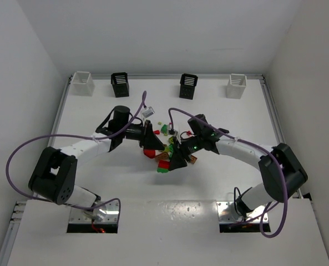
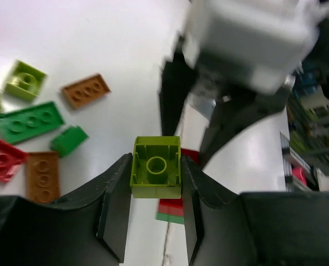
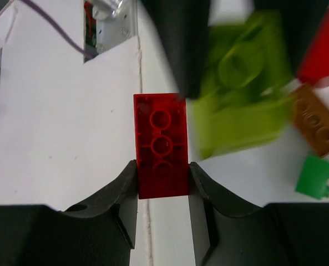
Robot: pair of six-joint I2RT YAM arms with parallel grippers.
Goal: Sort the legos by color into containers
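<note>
In the left wrist view my left gripper [image 2: 155, 177] is shut on a yellow-green lego [image 2: 156, 160], hollow underside toward the camera. My right gripper [image 3: 162, 178] is shut on a red lego [image 3: 160, 127], underside also showing. The two grippers meet over the lego pile [image 1: 165, 151] at mid-table, left gripper [image 1: 151, 139] and right gripper [image 1: 176, 157] close together. The held yellow-green lego [image 3: 244, 83] appears blurred just right of the red one. The containers stand along the far edge: a white bin [image 1: 82, 83], two black bins [image 1: 120, 84] [image 1: 188, 86], and a second white bin [image 1: 236, 86].
Loose bricks lie left of my left gripper: a yellow-green one [image 2: 25, 80], a brown plate [image 2: 85, 90], a green plate [image 2: 28, 122], a red one [image 2: 3, 159]. A brown plate [image 3: 318, 119] and a green brick [image 3: 318, 177] lie right of the red lego. The red lego is part of a red-and-green stack [image 2: 171, 211] held in the right fingers.
</note>
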